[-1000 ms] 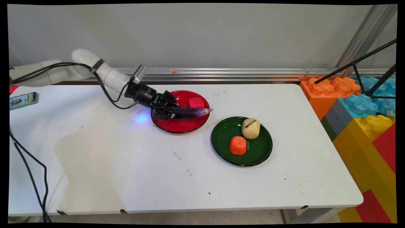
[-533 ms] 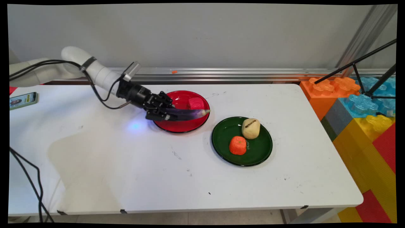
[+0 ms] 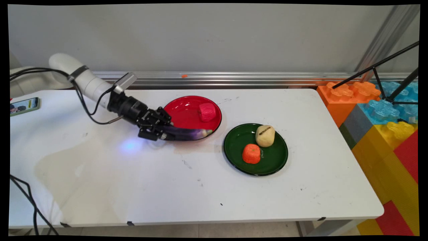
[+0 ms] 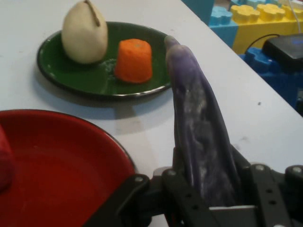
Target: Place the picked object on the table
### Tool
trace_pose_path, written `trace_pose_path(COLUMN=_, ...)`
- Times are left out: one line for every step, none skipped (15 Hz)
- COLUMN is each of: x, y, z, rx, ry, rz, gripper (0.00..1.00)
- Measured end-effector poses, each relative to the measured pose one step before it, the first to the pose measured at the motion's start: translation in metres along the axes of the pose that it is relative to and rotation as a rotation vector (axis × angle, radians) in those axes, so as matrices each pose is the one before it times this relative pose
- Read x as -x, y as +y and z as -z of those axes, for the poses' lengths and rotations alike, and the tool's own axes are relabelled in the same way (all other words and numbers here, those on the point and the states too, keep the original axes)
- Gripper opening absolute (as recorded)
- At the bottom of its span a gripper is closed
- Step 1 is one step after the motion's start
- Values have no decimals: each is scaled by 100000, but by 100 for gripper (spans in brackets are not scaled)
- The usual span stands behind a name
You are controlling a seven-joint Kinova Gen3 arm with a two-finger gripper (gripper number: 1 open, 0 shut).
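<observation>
The white table (image 3: 133, 187) is bare along its near side. Farther in, the black gripper (image 3: 157, 132) sits low at the near left rim of the red plate (image 3: 182, 112), its jaws clamped on the thick end of a purple eggplant (image 3: 187, 134). The arm reaches in from the upper left and slopes down toward the table, with the hand tilted so the gripper points to the right, nearly level with the tabletop. The eggplant sticks straight out from the fingers, long and dark purple with pale scuffed patches, tapering to a lighter tip that lies over the plate's near edge. In the hand view the eggplant (image 4: 201, 137) runs up from the linkage, with the red plate (image 4: 61, 165) to its left. A pink piece (image 3: 207, 111) lies on the far side of the red plate. To the right, apart from it, a green plate (image 3: 277, 157) holds an orange piece (image 3: 251, 153) and a cream potato (image 3: 265, 135). Toy blocks (image 3: 384, 113) stand past the table's right end.
</observation>
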Motion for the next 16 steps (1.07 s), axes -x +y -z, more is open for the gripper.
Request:
trace_pose_path(x=249, y=447, z=43, rx=689, ry=-173, rz=213, gripper=0)
trace_pose_path(x=284, y=489, z=25, rx=801, ry=-215, rz=130, gripper=0)
trace_pose_path(x=304, y=436, z=-16, rx=773, ry=-235, rz=104, gripper=0)
trace_pose_path(x=343, y=383, z=-53, rx=727, ry=-258, rz=103, gripper=0)
trace_pose_path(x=289, y=296, z=-85, rx=613, ry=-217, rz=75, gripper=0)
trace_pose_path(x=340, y=301, z=-129, rx=616, ry=-292, rz=25, gripper=0)
trace_pose_path(x=304, y=206, z=-126, rx=487, ry=-280, rz=-20, gripper=0)
trace_pose_path(x=181, y=124, z=-84, rx=285, ry=-162, rz=-7, gripper=0)
trace_pose_path(x=302, y=114, z=-182, rx=382, ry=-313, rz=5, gripper=0)
trace_pose_path(x=323, y=96, z=-198, rx=234, ry=-305, rz=-37, gripper=0)
trace_pose_path(x=303, y=78, z=-186, rx=190, ry=-278, rz=-49, gripper=0)
trace_pose_path(x=257, y=30, z=-170, rx=80, ry=-228, rz=-20, gripper=0)
trace_pose_path(x=265, y=1, z=-204, rx=115, ry=-248, rz=-66, gripper=0)
trace_pose_path(x=227, y=-38, z=-239, rx=243, ry=-252, rz=-80, gripper=0)
trace_pose_path(x=243, y=-28, z=-191, rx=74, ry=-224, rz=-77, gripper=0)
trace_pose_path(x=208, y=-69, z=-196, rx=47, ry=-234, rz=-47, gripper=0)
